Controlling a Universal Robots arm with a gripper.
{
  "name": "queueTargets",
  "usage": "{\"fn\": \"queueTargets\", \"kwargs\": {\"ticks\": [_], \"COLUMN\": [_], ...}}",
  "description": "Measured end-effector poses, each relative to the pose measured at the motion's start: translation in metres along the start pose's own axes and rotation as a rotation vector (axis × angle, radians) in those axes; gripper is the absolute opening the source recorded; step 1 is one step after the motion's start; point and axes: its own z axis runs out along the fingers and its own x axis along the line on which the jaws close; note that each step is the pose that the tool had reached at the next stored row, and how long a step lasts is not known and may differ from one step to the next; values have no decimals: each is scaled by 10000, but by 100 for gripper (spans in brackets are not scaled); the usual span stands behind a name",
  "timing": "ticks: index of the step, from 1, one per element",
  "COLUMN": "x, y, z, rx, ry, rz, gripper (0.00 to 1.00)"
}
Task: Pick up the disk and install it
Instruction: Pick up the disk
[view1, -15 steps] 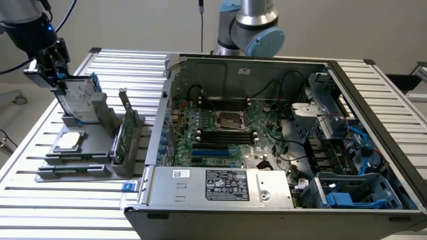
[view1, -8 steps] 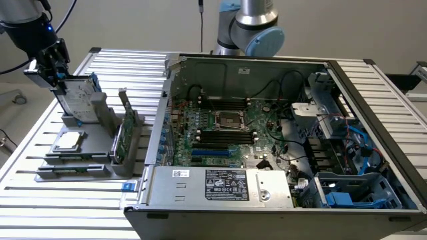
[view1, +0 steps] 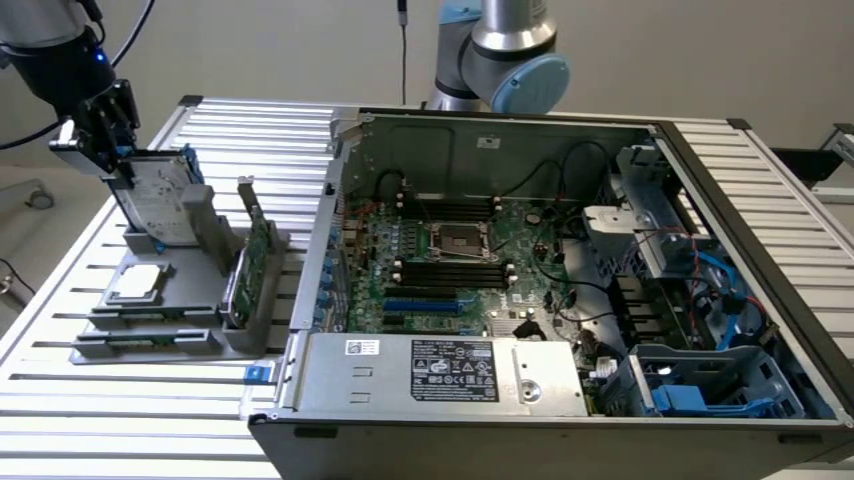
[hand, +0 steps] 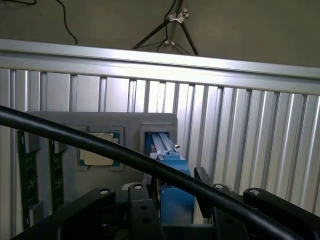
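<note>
When closing on the disk (view1: 160, 190), upright in the grey stand (view1: 200, 215) on the exterior view's left, beside the open computer case (view1: 454, 150): centre on the top edge of its blue frame (hand: 172, 162), keep both fingers (hand: 145, 215) square to the flat faces, squeeze evenly, no tilting it in the slot. As for the gripper (view1: 120, 170): hanging right over that edge, part shut, one finger either side of the blue frame, clamped on it.
</note>
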Motion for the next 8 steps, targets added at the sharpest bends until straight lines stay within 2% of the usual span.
{"fn": "queueTargets", "kwargs": {"ticks": [8], "x": [28], "y": [2], "z": [-1], "rx": [2], "ry": [0], "rz": [54], "gripper": [45]}}
